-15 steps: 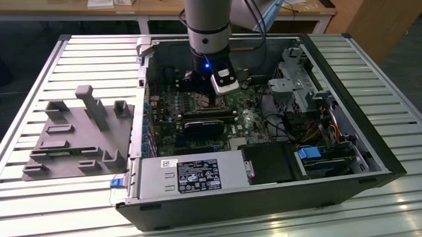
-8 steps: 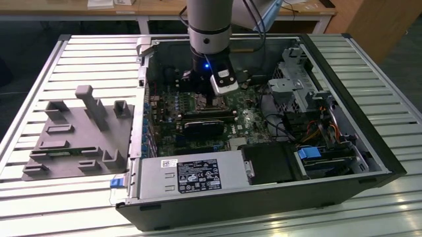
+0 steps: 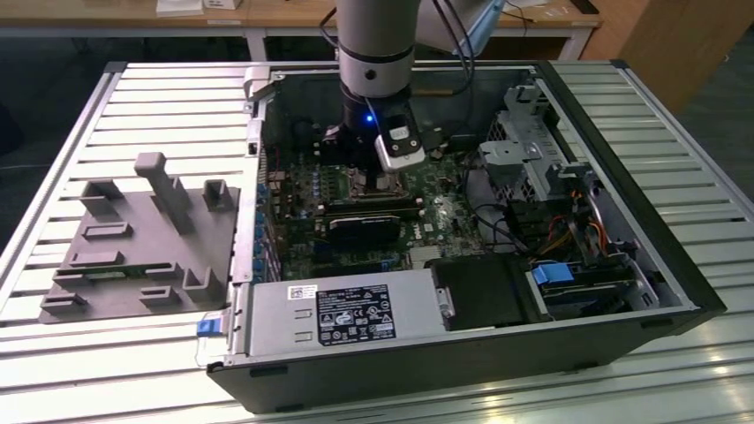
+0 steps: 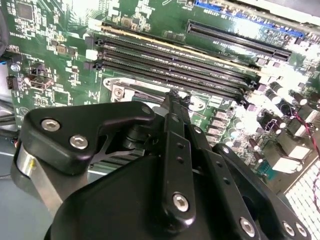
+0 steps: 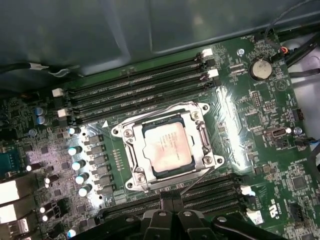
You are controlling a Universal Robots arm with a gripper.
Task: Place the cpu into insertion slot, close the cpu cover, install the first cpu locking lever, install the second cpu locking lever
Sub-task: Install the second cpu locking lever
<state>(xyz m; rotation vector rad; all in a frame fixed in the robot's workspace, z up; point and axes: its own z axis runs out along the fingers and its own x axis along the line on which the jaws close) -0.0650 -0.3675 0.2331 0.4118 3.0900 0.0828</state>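
I stood over the slatted metal table (image 3: pixel 141 97), where an open black computer case (image 3: pixel 659 265) lay on its side, and a grey fixture block (image 3: pixel 130 247) rested right beside it toward the exterior view's left. Near the case's front edge sat the silver power supply (image 3: pixel 342 318) with its large black label; I could see print on it but nothing I could make out. My arm (image 3: pixel 374 44) reached down into the case, bringing my jaws (image 4: pixel 172 107) just above the green motherboard (image 5: pixel 260 130). In the first wrist view the insertion slot (image 5: pixel 131 147) lay between two banks of long black memory slots (image 5: pixel 135 87). The cpu cover (image 5: pixel 200 135) was down over the socket, framing the cpu (image 5: pixel 166 149), which sat flat inside with its dull metal top facing up; its faint markings were too blurred to read. In the second wrist view my jaws appeared pressed together, with nothing pinched between them, near the cover's edge. A round coin battery (image 5: pixel 260 69) sat off by the board's corner.
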